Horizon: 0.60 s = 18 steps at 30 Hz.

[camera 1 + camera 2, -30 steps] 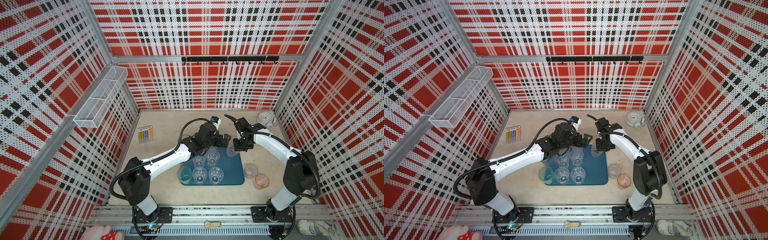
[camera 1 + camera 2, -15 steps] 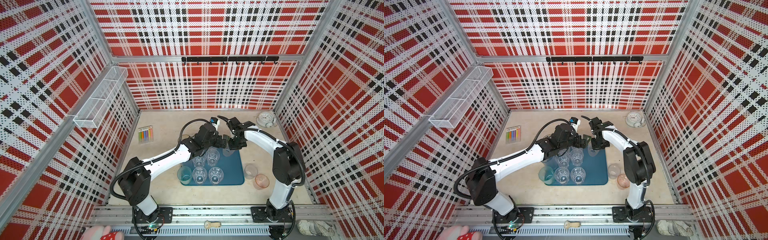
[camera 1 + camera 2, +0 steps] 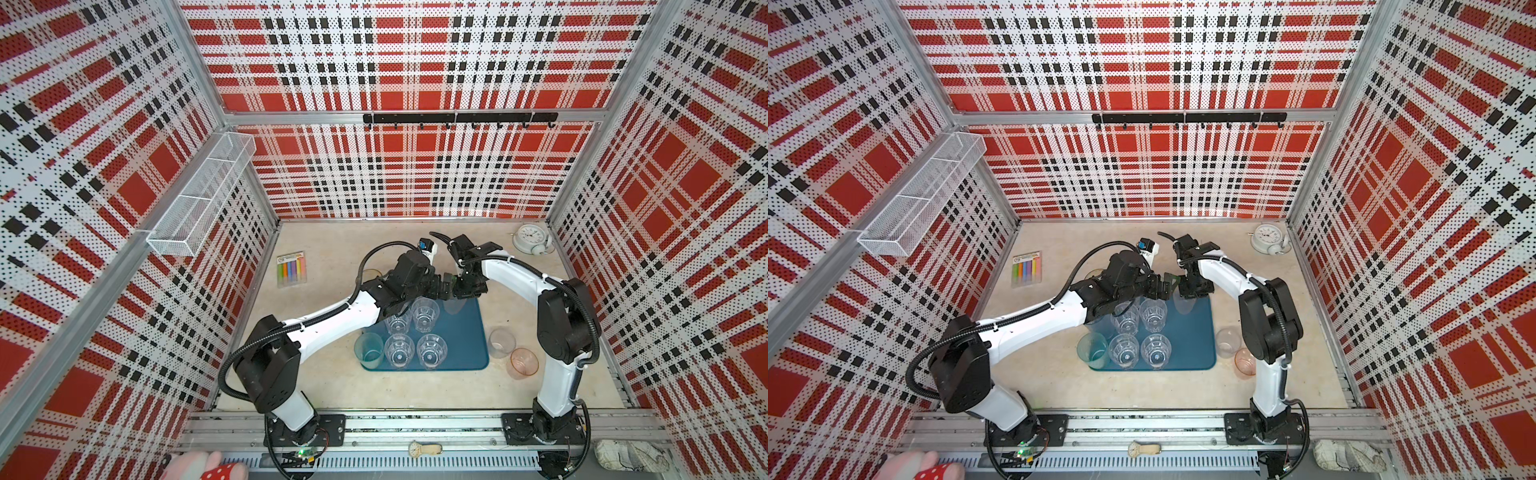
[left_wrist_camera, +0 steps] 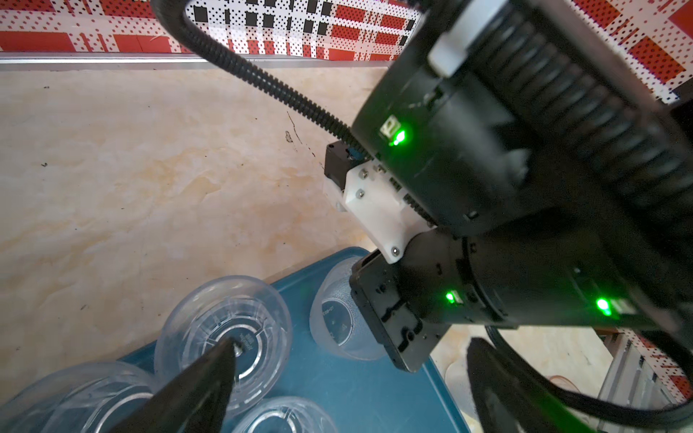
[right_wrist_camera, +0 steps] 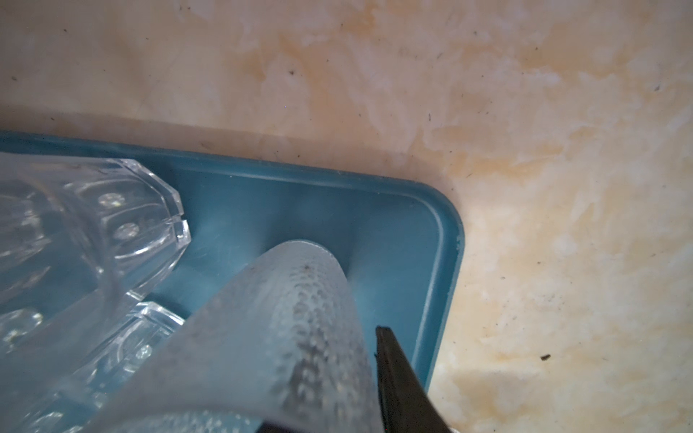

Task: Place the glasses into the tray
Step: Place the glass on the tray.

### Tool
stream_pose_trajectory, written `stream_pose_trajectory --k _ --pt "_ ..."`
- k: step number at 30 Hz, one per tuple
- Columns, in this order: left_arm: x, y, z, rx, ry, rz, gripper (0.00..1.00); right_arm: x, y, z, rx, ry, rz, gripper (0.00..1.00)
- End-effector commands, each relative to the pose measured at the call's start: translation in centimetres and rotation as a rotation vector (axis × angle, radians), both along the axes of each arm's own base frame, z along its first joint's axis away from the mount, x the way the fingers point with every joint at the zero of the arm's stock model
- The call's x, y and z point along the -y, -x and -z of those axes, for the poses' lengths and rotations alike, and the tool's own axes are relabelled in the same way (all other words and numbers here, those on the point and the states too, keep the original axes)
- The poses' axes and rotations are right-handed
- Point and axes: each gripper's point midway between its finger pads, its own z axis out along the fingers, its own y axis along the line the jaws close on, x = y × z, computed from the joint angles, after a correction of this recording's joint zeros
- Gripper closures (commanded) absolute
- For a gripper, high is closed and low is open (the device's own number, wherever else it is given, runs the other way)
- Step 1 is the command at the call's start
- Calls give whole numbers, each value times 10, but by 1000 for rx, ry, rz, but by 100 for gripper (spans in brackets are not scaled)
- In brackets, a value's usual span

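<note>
Since the frosted glass point(image 5: 292, 318) stands in the tray's point(image 5: 431, 232) upper right corner in both top views, release looks in hand; whether the right gripper's point(image 3: 464, 286) fingers point(image 5: 397, 375) clamp it, I cannot tell. Beside it, the left gripper's point(image 4: 352, 343) fingers stand apart, empty. Next: rise clear without tipping it.

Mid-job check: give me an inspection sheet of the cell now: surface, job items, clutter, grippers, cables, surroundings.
Surface: beige marbled tabletop, dark specks.
Job's things: blue tray holds four clear faceted glasses and a frosted glass in its far right corner; green glass at its left edge; pale glass and pink glass on the tabletop to its right; amber glass partly hidden behind the left arm.
Clutter: alarm clock, marker pack.
Grippers: left gripper open above the tray, empty; right gripper at the frosted glass, grip unclear.
Cables: black hoses along both arms, no snag seen.
Surroundings: plaid walls, wire basket, hook rail; watch, plush toy and cloth by the front rail.
</note>
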Motion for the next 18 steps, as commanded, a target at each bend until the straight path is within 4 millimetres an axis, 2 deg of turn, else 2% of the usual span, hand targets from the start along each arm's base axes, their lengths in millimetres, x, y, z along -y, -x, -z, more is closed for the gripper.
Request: stream_pose_trajectory --k 1,5,12,18 --pt "-7 -2 -18 47 26 -8 2 -4 -6 -7 31 -5 3 72" --pt "-10 -3 -19 52 28 -15 2 1 -9 -6 39 9 12 71" --pt "-8 -2 -18 45 35 -15 2 -10 -15 -8 56 -56 39 74" --pt "-11 -1 -16 42 33 -25 2 -6 -21 -5 74 -49 62 74"
